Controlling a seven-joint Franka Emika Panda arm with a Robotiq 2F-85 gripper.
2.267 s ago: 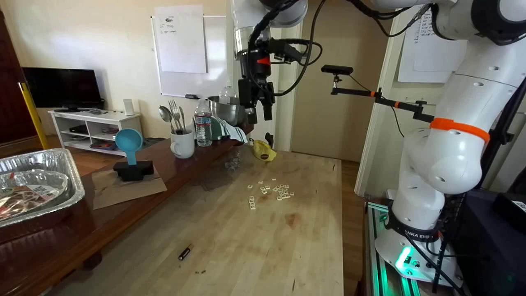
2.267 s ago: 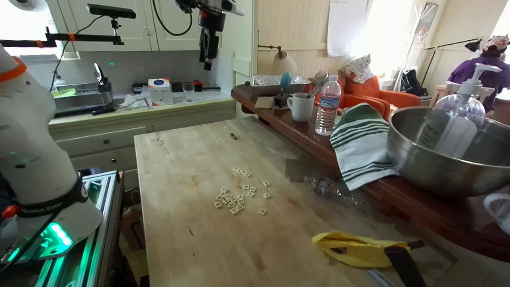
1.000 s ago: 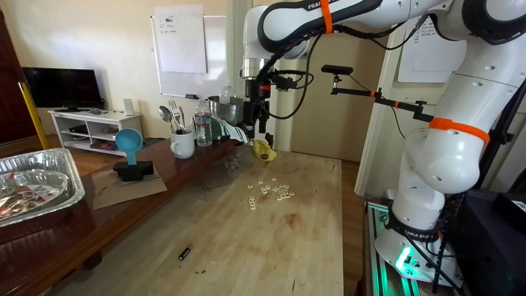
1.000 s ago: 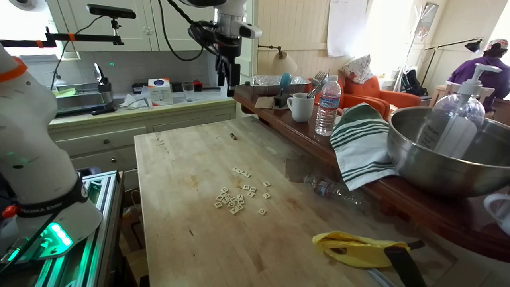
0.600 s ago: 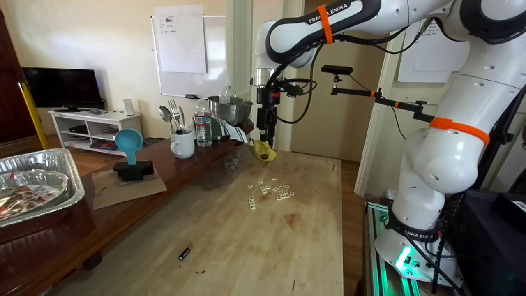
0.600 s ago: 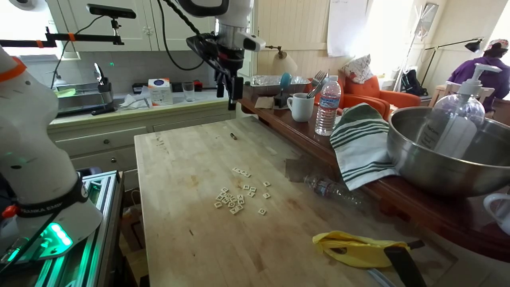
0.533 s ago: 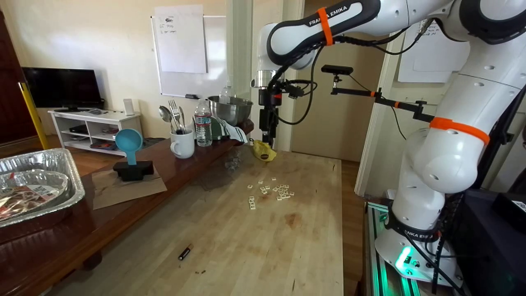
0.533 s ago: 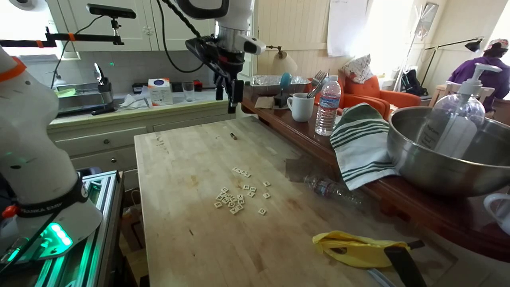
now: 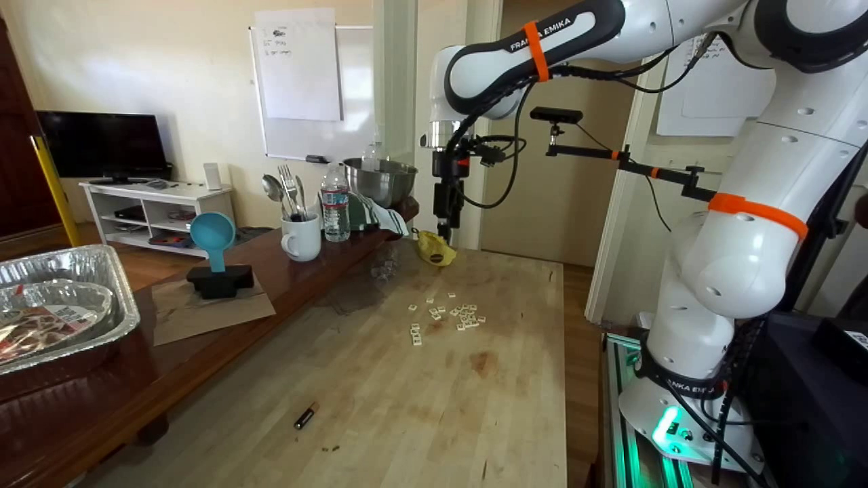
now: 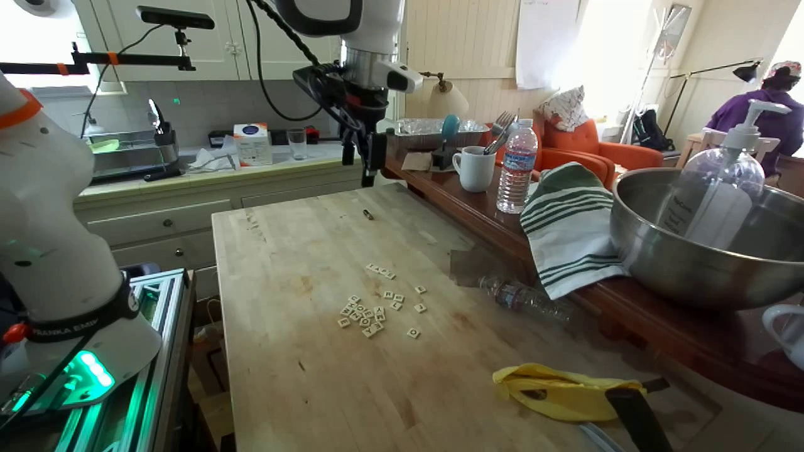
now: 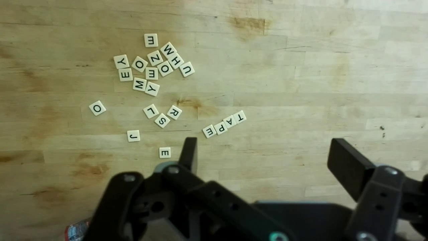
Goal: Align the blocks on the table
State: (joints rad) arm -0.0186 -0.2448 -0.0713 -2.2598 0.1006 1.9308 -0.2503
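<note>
The blocks are small cream letter tiles lying flat on the light wooden table [image 10: 282, 251]. In the wrist view, T, A, P and E form a slanted, nearly straight row [image 11: 224, 124]. A loose cluster [image 11: 151, 73] lies up and left of it, with L, S and R tiles below. Single O [image 11: 97, 108], J [image 11: 133, 136] and E [image 11: 165, 152] tiles lie apart. The row [image 10: 380, 271] and cluster [image 9: 468, 315] also show in exterior views. My gripper [image 11: 264, 150] is open and empty, pointing down high above the table [image 9: 445, 234]; nothing is between its fingers.
A battery [image 9: 306, 415] lies on the table. A yellow bag [image 10: 565, 392] and a clear bottle on its side [image 10: 521, 300] lie along it. A raised dark wooden ledge holds a mug [image 9: 301, 237], water bottle [image 10: 518, 166], towel [image 10: 568, 232] and steel bowl [image 10: 678, 263].
My gripper has come down toward the table and moved a little to the right in both exterior views. The blocks have not moved.
</note>
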